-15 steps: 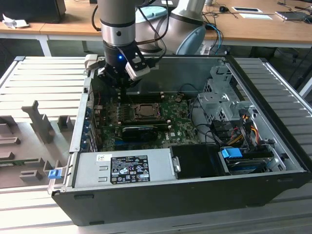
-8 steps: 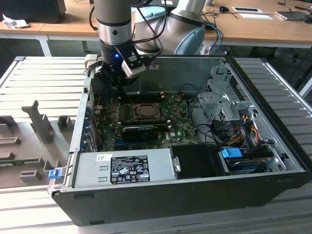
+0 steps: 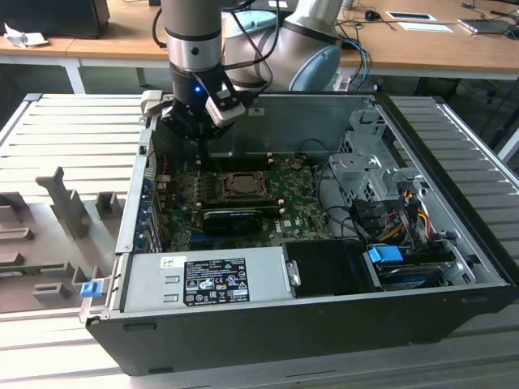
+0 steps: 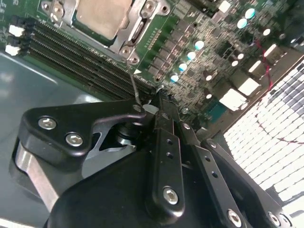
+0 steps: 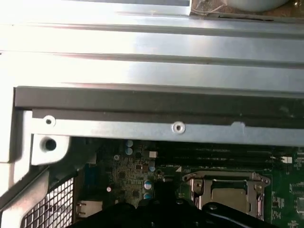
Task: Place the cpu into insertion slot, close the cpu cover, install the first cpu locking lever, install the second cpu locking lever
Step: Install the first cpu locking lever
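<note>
The cpu [image 3: 242,185] lies flat in the insertion slot [image 3: 224,189] on the green board, its beige metal top showing in both wrist views [image 4: 101,15] [image 5: 229,197]. The cpu cover [image 4: 138,27] [image 5: 222,177] lies down around it as a metal frame. A thin wire locking lever [image 4: 134,86] runs from the socket's corner up to my gripper [image 4: 159,97]. The black fingers look shut together just beside the socket, at the board's edge near the case wall. I cannot tell whether the lever's end is clamped between them. In the exterior view the gripper [image 3: 199,136] hangs over the board behind the socket.
Long black memory slots [image 4: 80,64] run beside the socket. The grey case wall [image 5: 142,128] stands close behind the gripper. A black card [image 3: 233,219], the power supply [image 3: 203,279], a drive cage [image 3: 365,166] and loose cables [image 3: 405,212] fill the case.
</note>
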Controlling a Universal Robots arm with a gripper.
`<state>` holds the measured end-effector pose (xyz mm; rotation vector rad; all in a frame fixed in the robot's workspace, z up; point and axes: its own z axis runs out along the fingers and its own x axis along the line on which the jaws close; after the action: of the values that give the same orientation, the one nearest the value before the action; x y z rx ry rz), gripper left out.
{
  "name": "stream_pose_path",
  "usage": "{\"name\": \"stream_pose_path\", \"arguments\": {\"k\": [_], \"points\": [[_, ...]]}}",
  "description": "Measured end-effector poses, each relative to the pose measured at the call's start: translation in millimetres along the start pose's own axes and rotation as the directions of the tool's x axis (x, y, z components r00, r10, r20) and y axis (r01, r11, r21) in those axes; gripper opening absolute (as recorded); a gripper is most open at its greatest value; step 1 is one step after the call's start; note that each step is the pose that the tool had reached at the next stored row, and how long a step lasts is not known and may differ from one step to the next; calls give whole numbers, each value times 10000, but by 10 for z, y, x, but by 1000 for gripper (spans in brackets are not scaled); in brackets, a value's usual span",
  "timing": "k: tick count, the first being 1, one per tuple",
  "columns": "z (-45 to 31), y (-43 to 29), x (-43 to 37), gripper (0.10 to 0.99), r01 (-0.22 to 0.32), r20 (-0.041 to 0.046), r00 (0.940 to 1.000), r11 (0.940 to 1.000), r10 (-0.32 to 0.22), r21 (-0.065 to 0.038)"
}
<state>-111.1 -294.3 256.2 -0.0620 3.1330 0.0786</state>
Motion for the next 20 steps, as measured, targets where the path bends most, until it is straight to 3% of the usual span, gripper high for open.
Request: {"name": "stream_pose_path", "arguments": {"k": [4, 11, 13, 14, 15, 16, 20], "points": [[9, -5, -119, 106, -2, 1, 10000, 10000, 2, 0], [43, -17, -458, 106, 0, 1, 10000, 10000, 0, 1], [53, -19, -498, 106, -2, 3, 10000, 10000, 2, -7], [57, -21, -515, 106, -1, 2, 10000, 10000, 1, -98], [62, -21, -523, 106, -3, 17, 10000, 9992, 4, -402], [95, -22, -524, 106, 31, 18, 10000, 9989, -30, -468], [195, -16, -574, 106, 227, 7, 9997, 9986, -227, -469]]}}
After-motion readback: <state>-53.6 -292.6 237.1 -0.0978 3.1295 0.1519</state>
